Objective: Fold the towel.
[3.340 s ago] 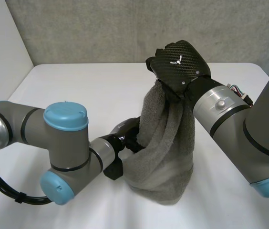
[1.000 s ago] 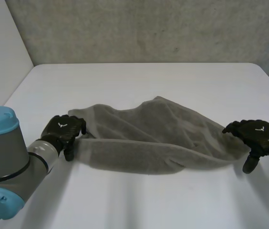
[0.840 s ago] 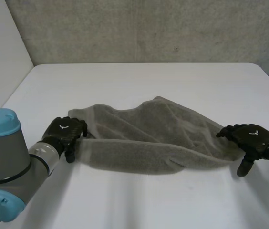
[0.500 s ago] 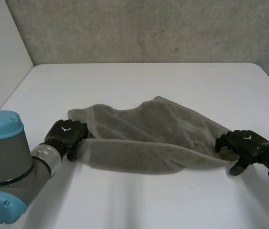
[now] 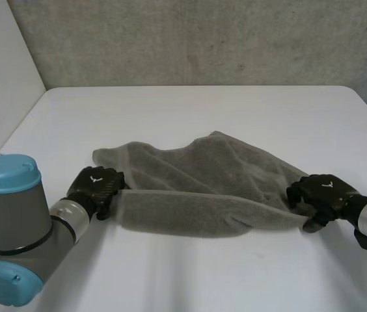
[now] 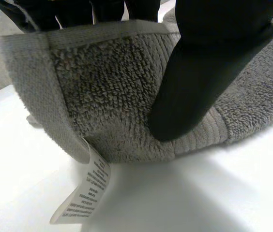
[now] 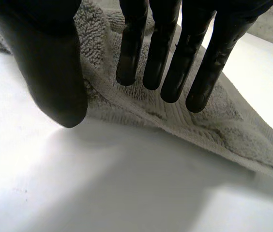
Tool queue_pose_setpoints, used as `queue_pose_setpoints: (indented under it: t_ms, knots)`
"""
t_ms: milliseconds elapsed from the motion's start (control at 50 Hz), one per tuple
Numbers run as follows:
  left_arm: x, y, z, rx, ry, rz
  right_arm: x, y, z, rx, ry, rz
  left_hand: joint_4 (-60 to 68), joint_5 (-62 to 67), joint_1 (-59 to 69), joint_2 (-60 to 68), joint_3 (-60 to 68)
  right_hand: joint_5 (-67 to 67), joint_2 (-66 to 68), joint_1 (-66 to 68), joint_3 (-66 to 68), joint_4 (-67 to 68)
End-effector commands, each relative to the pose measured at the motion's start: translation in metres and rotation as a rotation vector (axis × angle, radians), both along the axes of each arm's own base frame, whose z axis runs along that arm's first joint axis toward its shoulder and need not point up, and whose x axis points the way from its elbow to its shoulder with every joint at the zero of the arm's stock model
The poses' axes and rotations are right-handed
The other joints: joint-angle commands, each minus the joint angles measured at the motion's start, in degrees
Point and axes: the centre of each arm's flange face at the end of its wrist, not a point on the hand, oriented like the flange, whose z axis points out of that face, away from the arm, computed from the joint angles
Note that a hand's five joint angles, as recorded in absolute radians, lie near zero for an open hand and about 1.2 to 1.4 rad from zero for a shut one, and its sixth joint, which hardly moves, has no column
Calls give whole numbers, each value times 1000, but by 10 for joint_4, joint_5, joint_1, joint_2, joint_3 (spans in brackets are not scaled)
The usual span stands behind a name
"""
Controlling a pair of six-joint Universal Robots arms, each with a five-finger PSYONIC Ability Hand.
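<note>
A grey towel [image 5: 203,175] lies stretched sideways and rumpled on the white table [image 5: 190,110]. My left hand [image 5: 94,185] is at its left corner. In the left wrist view the thumb [image 6: 199,82] presses the towel corner [image 6: 102,96] against the fingers behind it, so the corner is pinched; a white label [image 6: 85,193] hangs below it. My right hand [image 5: 323,192] is at the towel's right end. In the right wrist view its fingers [image 7: 165,53] reach fairly straight over the towel edge [image 7: 233,130], and the thumb [image 7: 54,72] stands apart beside that edge, with nothing pinched.
A concrete wall [image 5: 203,39] runs behind the table's far edge. Bare table top lies in front of the towel [image 5: 203,273] and behind it. The left arm's grey joint with its blue cap [image 5: 8,214] stands at the near left.
Both hands have moved apart to the towel's ends. The left hand's fingers are still closed on the left corner. The right hand's fingers have curled in somewhat over the right end.
</note>
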Motion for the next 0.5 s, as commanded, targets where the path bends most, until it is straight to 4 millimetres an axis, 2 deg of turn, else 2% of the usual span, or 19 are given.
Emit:
queue_pose_setpoints:
  t_ms: [20, 220, 260, 280, 320, 380, 420, 440, 460, 480, 500]
  knots:
    - [-1, -3, -4, -1, 0, 2, 3, -1, -2, 3, -1, 8, 193, 297, 196, 193, 194, 33, 31, 31, 31, 33]
    - [-1, -6, -4, -19, 5, 3, 5, -2, -8, 19, 3, 11, 193, 297, 196, 194, 194, 85, 83, 83, 83, 85]
    - [-1, -6, -4, -19, 5, 3, 5, -3, -8, 16, 2, 13, 193, 297, 196, 194, 194, 180, 178, 178, 178, 180]
    - [-1, -6, -4, -19, 5, 3, 5, -3, -8, 16, 2, 13, 193, 297, 196, 194, 194, 181, 179, 179, 179, 181]
    - [-2, -5, -4, -19, 7, 2, 5, -5, -6, 7, 3, 11, 193, 297, 196, 194, 194, 358, 356, 356, 356, 358]
    - [-2, -6, -2, -25, 8, 3, 4, -8, -4, -3, 3, 8, 193, 297, 196, 194, 194, 358, 356, 357, 356, 358]
    - [-2, -7, 7, -52, 19, 1, 3, -14, 10, -41, -10, -6, 193, 297, 196, 194, 194, 358, 356, 357, 356, 358]
    - [-2, -7, 7, -52, 19, 1, 3, -14, 10, -41, -10, -6, 193, 297, 196, 194, 194, 358, 356, 357, 356, 358]
    - [-2, -8, 23, -97, 38, 3, 3, -17, 30, -95, -27, -18, 193, 297, 196, 194, 194, 358, 356, 357, 356, 358]
    - [-1, -8, 43, -155, 60, 6, 1, -19, 60, -181, -49, -34, 193, 297, 196, 194, 194, 358, 356, 357, 356, 358]
    - [-1, -8, 43, -156, 60, 6, 1, -19, 61, -182, -49, -34, 193, 297, 196, 194, 194, 358, 356, 357, 356, 358]
